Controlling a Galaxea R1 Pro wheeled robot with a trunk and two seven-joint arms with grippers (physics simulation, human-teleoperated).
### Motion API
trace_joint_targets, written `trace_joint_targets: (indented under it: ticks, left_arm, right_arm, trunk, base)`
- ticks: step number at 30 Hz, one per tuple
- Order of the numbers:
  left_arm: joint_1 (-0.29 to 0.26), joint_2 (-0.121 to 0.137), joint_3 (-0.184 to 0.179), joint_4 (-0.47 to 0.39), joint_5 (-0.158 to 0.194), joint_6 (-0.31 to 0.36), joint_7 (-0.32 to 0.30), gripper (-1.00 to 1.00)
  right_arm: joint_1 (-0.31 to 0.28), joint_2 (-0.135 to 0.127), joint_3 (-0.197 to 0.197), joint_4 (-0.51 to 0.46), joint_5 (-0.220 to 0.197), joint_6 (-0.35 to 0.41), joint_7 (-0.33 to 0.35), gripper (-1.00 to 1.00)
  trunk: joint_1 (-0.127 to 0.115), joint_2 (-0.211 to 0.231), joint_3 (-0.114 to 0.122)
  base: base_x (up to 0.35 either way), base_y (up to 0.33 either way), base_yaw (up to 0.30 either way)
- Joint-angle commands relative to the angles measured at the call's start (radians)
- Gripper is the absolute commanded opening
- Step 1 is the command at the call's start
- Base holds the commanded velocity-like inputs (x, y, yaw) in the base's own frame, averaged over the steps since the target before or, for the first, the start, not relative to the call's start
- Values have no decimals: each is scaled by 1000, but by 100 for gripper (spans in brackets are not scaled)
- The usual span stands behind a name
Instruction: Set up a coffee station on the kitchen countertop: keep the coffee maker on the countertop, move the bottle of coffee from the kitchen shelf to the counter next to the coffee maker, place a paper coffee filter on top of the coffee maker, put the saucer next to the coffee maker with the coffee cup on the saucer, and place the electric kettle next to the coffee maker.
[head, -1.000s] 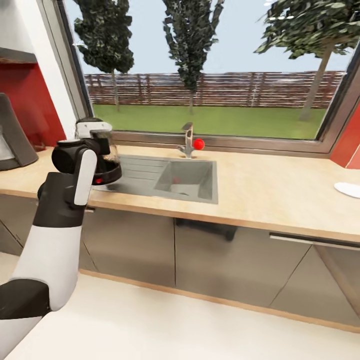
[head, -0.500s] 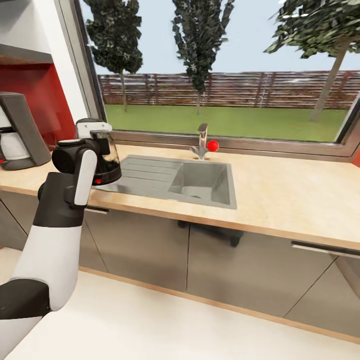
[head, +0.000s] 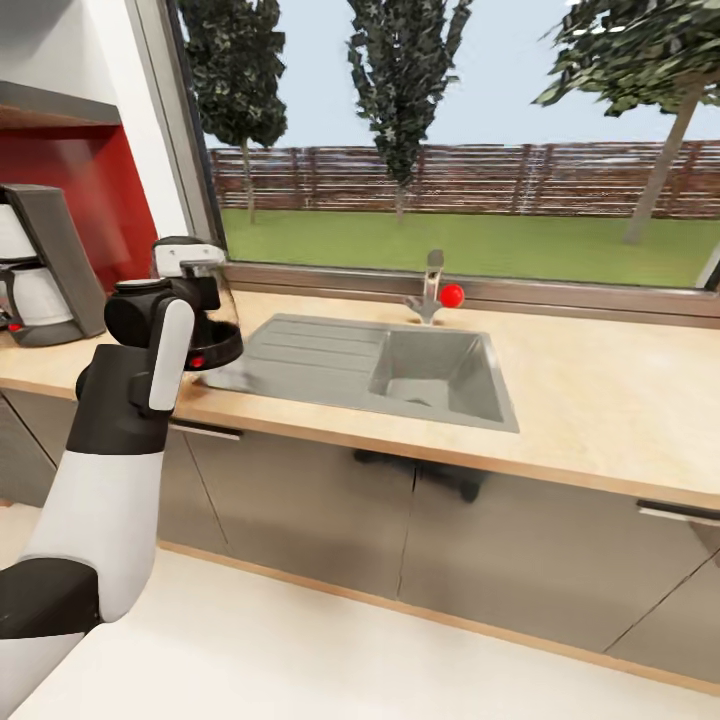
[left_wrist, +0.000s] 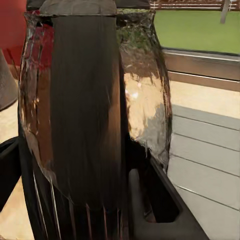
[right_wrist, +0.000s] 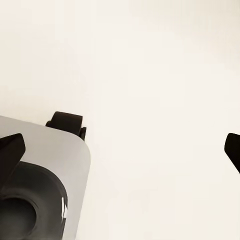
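The electric kettle (head: 222, 322), clear glass with a black base and a red switch, hangs over the front of the kitchen countertop (head: 600, 385), just left of the sink. My left gripper (head: 196, 290) is shut on it at the handle. In the left wrist view the kettle's black handle (left_wrist: 85, 100) and glass body (left_wrist: 145, 105) sit right in front of the camera. The coffee maker (head: 45, 265), black with a white carafe, stands on the countertop at the far left. My right gripper (right_wrist: 120, 150) is open with nothing in it, pointing at the pale floor.
A grey sink (head: 440, 372) with a drainboard is set into the countertop, with a faucet (head: 430, 290) and red knob (head: 452, 294) behind it under the window. Grey cabinet fronts (head: 300, 500) run below. My own base (right_wrist: 40, 190) is under the right gripper.
The camera has turned left, so the sink slid right in the picture and the coffee maker came further into view. The left arm and kettle keep the same pose.
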Motion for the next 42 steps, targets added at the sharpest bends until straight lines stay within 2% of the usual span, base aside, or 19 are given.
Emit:
trace_joint_targets:
  ticks: [1, 22, 32, 42]
  left_arm:
    - [-1, 1, -2, -1, 5, 3, 11, -100]
    - [-1, 1, -2, 0, 5, 3, 11, -100]
    - [-1, 1, -2, 1, 6, 4, 10, -100]
    - [-1, 1, -1, 1, 6, 4, 10, -100]
  right_arm:
    - [-1, -1, 3, 1, 6, -3, 0, 100]
    - [-1, -1, 3, 1, 6, -3, 0, 100]
    - [0, -1, 3, 1, 6, -3, 0, 100]
    - [0, -1, 3, 2, 6, -3, 0, 100]
  trunk:
    - [0, 0, -1]
    - [0, 0, -1]
    - [0, 0, -1]
    - [0, 0, -1]
  base:
    - [140, 275, 0]
    - [138, 279, 0]
    - [41, 80, 0]
    - [164, 218, 0]
